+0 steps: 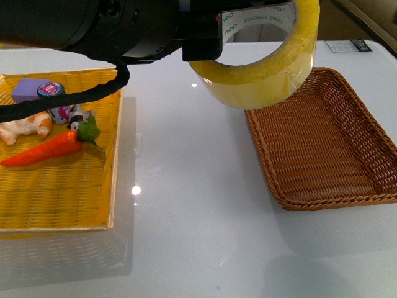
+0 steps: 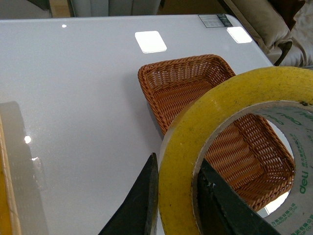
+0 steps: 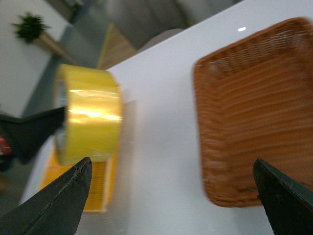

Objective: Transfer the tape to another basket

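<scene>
the yellow woven tray [image 1: 62,205] holds a toy carrot [image 1: 46,149], a purple block [image 1: 25,90], a small round tin [image 1: 53,92] and an orange-and-white toy animal [image 1: 25,127]. the brown wicker basket [image 1: 322,143] shows only its woven floor. the tape [image 2: 178,147], a wide yellowish translucent roll with a white core printed in green, hangs above the white counter [image 1: 186,205], between tray and basket. the left fingers [image 2: 139,208] are clamped on its wall, one inside the core, one outside. the right fingers [image 3: 54,205] stand wide apart.
</scene>
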Action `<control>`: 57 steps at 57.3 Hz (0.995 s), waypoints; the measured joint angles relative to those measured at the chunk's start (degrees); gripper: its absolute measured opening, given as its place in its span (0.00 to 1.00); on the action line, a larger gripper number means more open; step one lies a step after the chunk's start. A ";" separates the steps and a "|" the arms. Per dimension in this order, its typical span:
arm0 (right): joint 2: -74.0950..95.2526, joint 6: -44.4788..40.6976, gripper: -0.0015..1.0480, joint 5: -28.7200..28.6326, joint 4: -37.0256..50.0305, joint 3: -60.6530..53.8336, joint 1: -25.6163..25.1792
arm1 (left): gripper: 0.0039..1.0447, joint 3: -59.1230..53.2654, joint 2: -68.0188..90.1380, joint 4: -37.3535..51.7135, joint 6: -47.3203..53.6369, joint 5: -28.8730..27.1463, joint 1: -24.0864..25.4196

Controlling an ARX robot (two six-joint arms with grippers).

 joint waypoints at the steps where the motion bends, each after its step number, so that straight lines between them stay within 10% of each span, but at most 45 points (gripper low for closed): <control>1: 1.57 0.59 0.91 -0.39 1.79 0.07 0.46 | 0.14 0.00 0.00 -0.02 0.02 0.00 0.00; 51: 27.04 5.44 0.91 -1.66 18.29 10.14 7.10 | 0.14 0.00 0.04 -0.57 0.66 1.92 0.04; 57: 27.36 5.64 0.76 -0.85 18.32 10.36 7.13 | 0.14 0.00 0.04 -0.57 0.66 2.10 0.09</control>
